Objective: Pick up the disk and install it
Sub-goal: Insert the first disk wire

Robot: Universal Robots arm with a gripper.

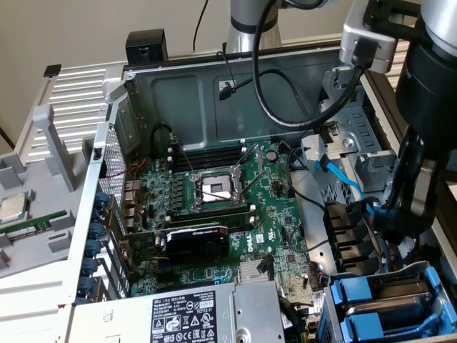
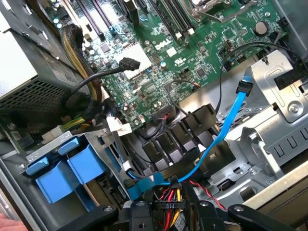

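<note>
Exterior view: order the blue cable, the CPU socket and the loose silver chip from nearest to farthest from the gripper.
1. Blue cable, just beside the gripper, exterior view's right.
2. CPU socket, middle of the motherboard.
3. Silver chip, outside the case, exterior view's far left.

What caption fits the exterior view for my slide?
Robot arm reaching into an open computer case beside blue drive carriers.

Soft, even light; pale glare on the metal bay [image 2: 274, 67], back wall [image 1: 186, 93] dim, faint shadows across the motherboard [image 1: 278, 236].
</note>
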